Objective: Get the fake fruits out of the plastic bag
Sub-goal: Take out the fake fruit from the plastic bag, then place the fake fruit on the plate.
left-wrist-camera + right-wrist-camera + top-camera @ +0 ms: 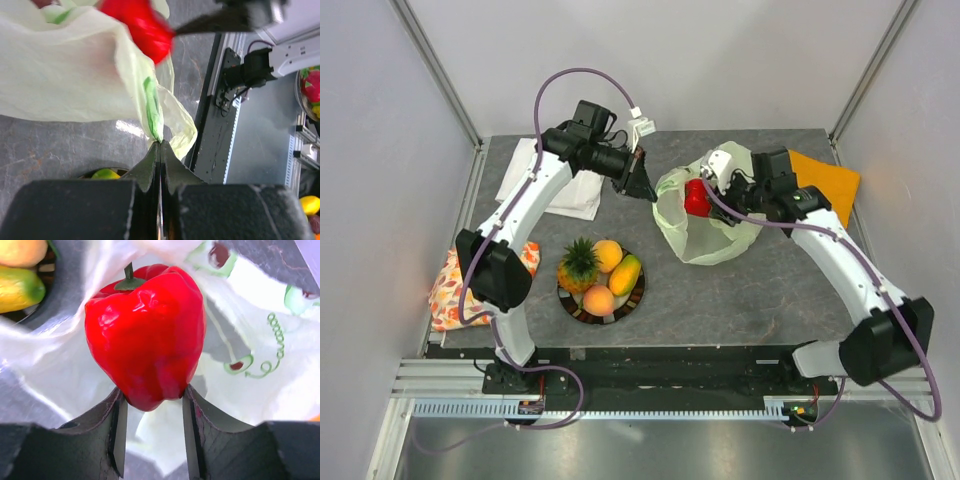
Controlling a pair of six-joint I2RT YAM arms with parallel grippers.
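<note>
clamped the rim of the bag [710,245] in the fully closed left claw [160,146]. gripped the red pepper [145,335] by its narrow tip in the half-open right claw [152,405], at the bag's mouth, right of the plate [575,312]. could have slipped from so shallow a hold, or snagged the thin film.

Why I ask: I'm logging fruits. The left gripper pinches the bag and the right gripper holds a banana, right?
Not quite. The right gripper holds a red pepper, not a banana, as the right wrist view shows. The left gripper does pinch the bag.
</note>
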